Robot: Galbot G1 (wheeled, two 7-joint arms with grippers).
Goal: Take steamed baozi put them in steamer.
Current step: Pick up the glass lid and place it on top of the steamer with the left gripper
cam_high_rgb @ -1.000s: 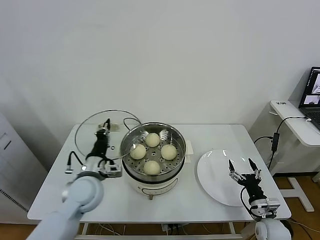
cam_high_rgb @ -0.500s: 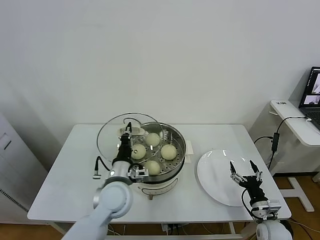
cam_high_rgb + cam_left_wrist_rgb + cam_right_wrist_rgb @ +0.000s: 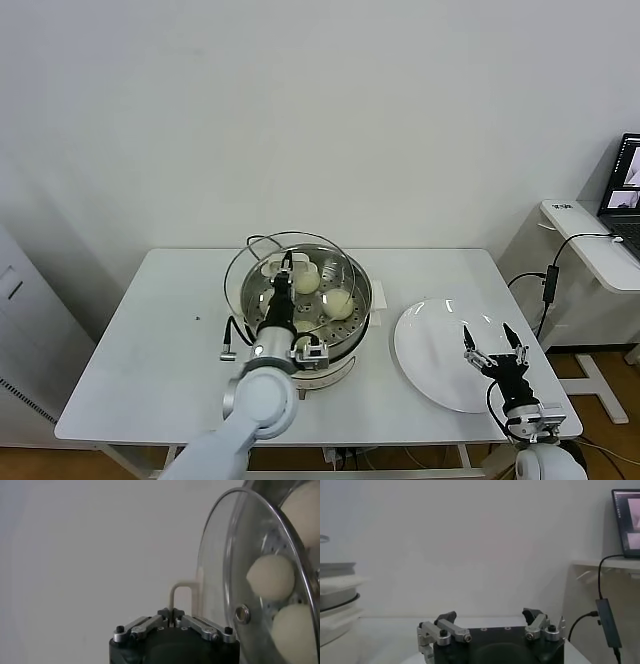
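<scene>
Baozi [image 3: 339, 303], smooth cream-white domes in steel steamer [image 3: 357, 296], left end effector [image 3: 285, 268] clamping glass lid [image 3: 243, 270] handle

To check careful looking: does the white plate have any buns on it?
No, the white plate is bare; the buns sit in the steamer.

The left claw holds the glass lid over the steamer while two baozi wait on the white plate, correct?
Not quite: the head view shows the white plate bare; the baozi are in the steamer. The left claw does hold the glass lid over it.
</scene>
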